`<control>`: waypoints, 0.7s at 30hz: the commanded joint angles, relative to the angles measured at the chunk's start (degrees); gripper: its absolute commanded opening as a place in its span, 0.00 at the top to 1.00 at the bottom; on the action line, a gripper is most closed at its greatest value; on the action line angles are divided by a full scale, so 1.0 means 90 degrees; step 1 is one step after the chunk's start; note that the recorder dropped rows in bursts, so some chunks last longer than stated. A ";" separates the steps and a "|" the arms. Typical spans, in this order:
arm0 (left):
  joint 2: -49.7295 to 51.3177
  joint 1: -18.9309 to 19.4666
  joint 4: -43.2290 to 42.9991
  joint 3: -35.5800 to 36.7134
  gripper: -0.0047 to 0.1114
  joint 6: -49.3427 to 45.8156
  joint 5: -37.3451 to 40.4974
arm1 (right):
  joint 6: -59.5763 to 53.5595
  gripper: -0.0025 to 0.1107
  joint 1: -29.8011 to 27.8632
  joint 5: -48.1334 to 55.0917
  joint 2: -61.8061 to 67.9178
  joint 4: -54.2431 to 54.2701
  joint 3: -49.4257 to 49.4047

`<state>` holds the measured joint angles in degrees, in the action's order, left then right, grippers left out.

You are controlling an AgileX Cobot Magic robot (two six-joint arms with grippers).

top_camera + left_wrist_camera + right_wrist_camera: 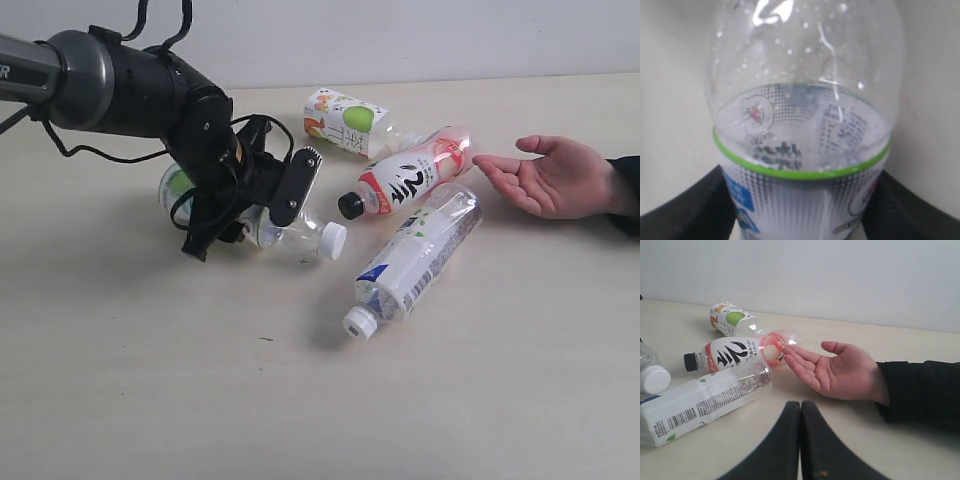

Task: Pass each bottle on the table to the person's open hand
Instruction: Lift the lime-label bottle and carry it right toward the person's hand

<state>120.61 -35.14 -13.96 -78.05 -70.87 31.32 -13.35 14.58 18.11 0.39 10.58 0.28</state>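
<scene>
From where I stand, the green-and-white bottle [295, 232] lies on its side on the surface [150, 380], at the left part of it. Its white cap points to about 4 o'clock. The left end effector [250, 215] is down over the bottle and crosses its long axis. In the left wrist view the dark fingers [680, 210] stand on both sides of the labelled body. They press it already.

The person's open hand [555, 180] waits at about 3 o'clock from this end effector, well apart. The red-and-white bottle [410, 175] and the blue-and-white bottle [420, 250] lie between them, so I think the carry must go above these two. The right end effector [800, 407] is fully closed and holds nothing.
</scene>
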 commanded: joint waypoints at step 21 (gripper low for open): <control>-0.1973 -0.0359 -0.0075 -0.0003 0.96 0.2224 0.2639 | -0.0002 0.98 0.0006 -0.0056 -0.0043 0.0002 -0.0031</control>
<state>105.44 -36.75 -14.49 -78.05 -55.13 52.44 -13.35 14.58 18.11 0.39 10.58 0.28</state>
